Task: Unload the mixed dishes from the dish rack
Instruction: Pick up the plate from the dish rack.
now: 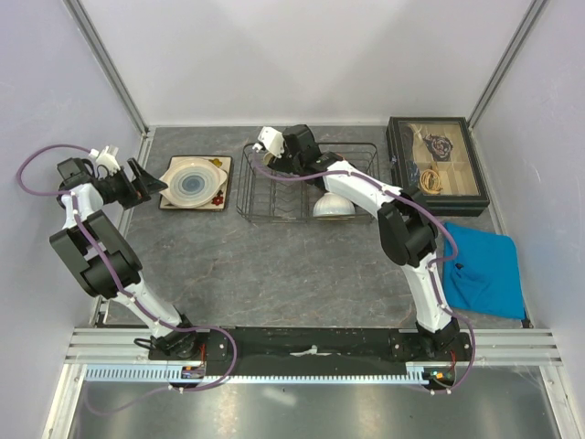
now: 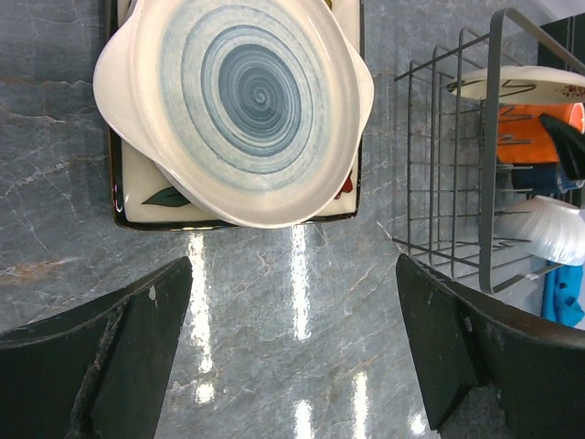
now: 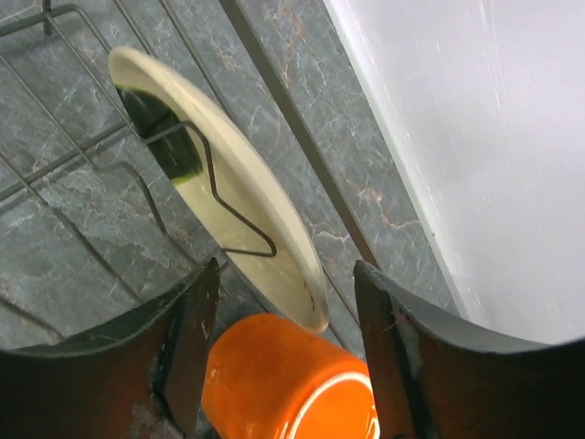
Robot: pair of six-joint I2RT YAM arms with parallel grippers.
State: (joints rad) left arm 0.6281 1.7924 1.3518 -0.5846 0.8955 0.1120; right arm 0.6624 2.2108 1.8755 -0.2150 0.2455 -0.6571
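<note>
Right claw (image 3: pixel 285 279) brackets the glossy, round orange cup (image 3: pixel 288 384).

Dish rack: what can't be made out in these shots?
- Orange cup: right wrist view, cut off by bottom edge; whether the right gripper grips it is unclear.
- Dish rack middle: top view, hidden by the right arm.
- Square plate: left wrist view, pattern covered by blue-swirl dish.

We see a grey marbled tabletop (image 1: pixel 274 265) streaked with light glare (image 2: pixel 297 274), plain white walls (image 1: pixel 302 55), aluminium corner posts (image 1: pixel 109 66).
</note>
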